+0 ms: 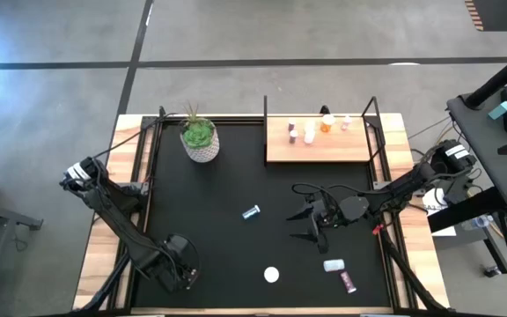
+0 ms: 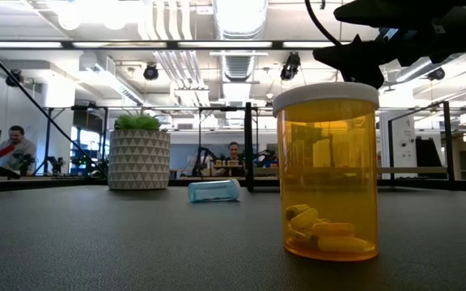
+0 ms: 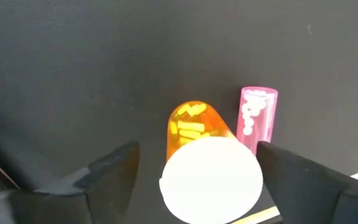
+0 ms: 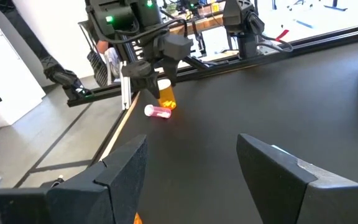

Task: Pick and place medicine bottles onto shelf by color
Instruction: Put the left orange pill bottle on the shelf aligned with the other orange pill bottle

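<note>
An upright orange medicine bottle with a white cap is seen in the low view, and a few yellow capsules are held at its bottom. From above, only its round white cap shows, at about 6 o'clock on the black mat. A blue bottle is laid on its side near the mat's centre. A white bottle and a magenta bottle are laid close together at about 5 o'clock. In the left wrist view, white tablets can be made out inside a clear pink bottle lying near the orange one. The light-wood shelf is placed at 1 o'clock, and several small bottles are stood on it, white ones and an orange one among them. A white patterned pot with a green plant is set at 11 o'clock. The left gripper is held with its fingers apart, and the orange bottle's cap is framed between them with a gap visible only on the left side. The left arm is folded low at 7 o'clock. The right gripper is likewise spread wide with nothing between its fingers, and it is reached in from 3 o'clock to a point right of centre.
</note>
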Available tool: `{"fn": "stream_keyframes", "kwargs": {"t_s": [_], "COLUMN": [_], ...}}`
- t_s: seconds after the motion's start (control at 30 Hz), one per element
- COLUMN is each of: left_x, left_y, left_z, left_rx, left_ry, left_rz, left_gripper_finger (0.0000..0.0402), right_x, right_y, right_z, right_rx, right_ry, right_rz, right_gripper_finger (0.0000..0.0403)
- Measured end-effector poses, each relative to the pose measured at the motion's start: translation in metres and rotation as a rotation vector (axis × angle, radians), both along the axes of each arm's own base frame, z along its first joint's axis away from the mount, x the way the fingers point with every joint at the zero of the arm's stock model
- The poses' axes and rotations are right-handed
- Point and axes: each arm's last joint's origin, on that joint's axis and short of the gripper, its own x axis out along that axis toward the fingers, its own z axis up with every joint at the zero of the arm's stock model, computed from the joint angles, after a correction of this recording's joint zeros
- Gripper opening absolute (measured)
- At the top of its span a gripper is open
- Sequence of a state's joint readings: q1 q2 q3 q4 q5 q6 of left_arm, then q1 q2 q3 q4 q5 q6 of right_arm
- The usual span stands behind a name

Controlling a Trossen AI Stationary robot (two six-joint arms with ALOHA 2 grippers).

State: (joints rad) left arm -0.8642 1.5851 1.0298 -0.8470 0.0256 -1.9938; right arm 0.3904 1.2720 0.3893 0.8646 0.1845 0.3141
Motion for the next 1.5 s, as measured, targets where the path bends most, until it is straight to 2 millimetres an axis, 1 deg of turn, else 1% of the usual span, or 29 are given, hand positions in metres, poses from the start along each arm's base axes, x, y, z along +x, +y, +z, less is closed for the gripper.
{"fn": "stream_keyframes", "kwargs": {"t_s": [0.27, 0.37, 0.53, 0.7, 0.8, 1.07, 1.2, 1.33, 1.43, 1.5], "left_x": [0.001, 0.001, 0.002, 0.009, 0.02, 0.066, 0.094, 0.123, 0.136, 0.141], "left_y": [-0.001, 0.0, 0.007, 0.025, 0.041, 0.095, 0.118, 0.132, 0.141, 0.146], "left_z": [-0.003, -0.002, 0.004, 0.009, 0.012, 0.027, 0.038, 0.051, 0.062, 0.068], "left_rx": [0.015, 0.032, 0.061, 0.111, 0.133, 0.233, 0.297, 0.365, 0.435, 0.474], "left_ry": [0.001, -0.022, -0.045, -0.029, -0.047, -0.161, -0.336, -0.591, -0.738, -0.781], "left_rz": [-0.031, -0.039, -0.021, -0.015, -0.047, -0.204, -0.314, -0.428, -0.49, -0.518], "left_gripper_finger": [0.0207, 0.018, 0.0178, 0.019, 0.0187, 0.0184, 0.0184, 0.0184, 0.0184, 0.0184], "right_x": [0.0, 0.0, 0.0, 0.0, 0.0, 0.0, 0.0, 0.002, 0.006, 0.008], "right_y": [0.0, 0.0, 0.0, 0.0, 0.0, 0.0, 0.0, 0.001, 0.002, 0.003], "right_z": [0.0, 0.0, 0.0, 0.0, 0.0, 0.0, 0.0, 0.006, 0.012, 0.016], "right_rx": [0.0, 0.0, 0.0, 0.0, 0.0, 0.0, 0.0, 0.014, 0.024, 0.029], "right_ry": [0.0, 0.0, 0.001, 0.0, 0.0, 0.0, -0.001, -0.035, -0.059, -0.072], "right_rz": [0.0, 0.0, 0.0, 0.0, 0.0, 0.0, 0.0, -0.001, 0.0, -0.001], "right_gripper_finger": [0.0238, 0.0238, 0.0238, 0.0238, 0.0238, 0.0238, 0.0238, 0.0238, 0.0238, 0.0238]}}
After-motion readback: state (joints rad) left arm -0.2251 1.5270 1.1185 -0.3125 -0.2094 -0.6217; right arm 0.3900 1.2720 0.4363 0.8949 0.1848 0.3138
